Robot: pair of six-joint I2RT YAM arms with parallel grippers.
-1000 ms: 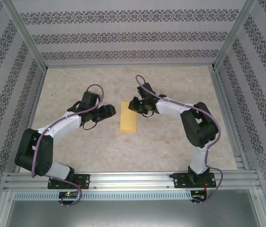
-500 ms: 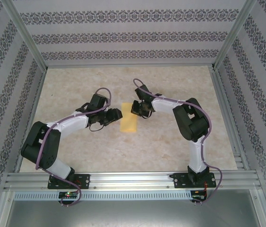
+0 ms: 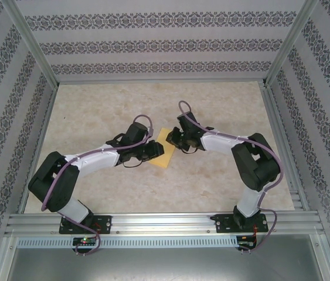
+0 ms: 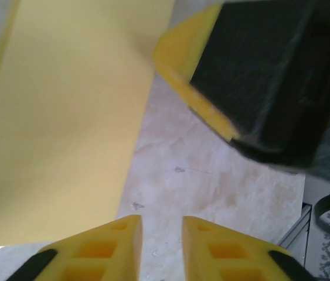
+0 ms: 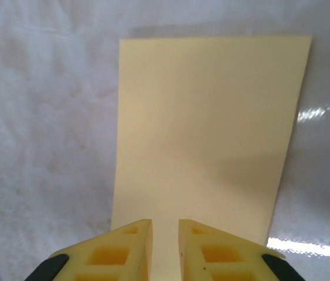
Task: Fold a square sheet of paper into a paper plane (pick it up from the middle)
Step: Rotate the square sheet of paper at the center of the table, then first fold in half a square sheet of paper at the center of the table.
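Note:
The square sheet of paper (image 3: 164, 156) is yellow-orange and lies folded into a rectangle at the table's middle, turned askew. My left gripper (image 3: 157, 150) sits at its left side and covers part of it. In the left wrist view the sheet (image 4: 65, 117) spreads out to the left of my left gripper (image 4: 160, 221). Those jaws stand narrowly open, with bare table between them. One yellow finger (image 4: 182, 50) of the right gripper reaches in from the upper right. My right gripper (image 3: 172, 139) hovers at the sheet's far right edge. In its own view my right gripper (image 5: 165, 225) is narrowly open over the near edge of the paper (image 5: 211, 129).
The marbled tabletop (image 3: 211, 187) is bounded by aluminium rails (image 3: 165, 221) at the front and along the sides. Patterned walls (image 3: 153, 41) close in the back and both sides. Both arms bend inward, their elbows out toward the table's sides.
My left arm has closed in on the sheet. The left jaws have narrowed from wide open to a small gap. The sheet has turned from upright to askew.

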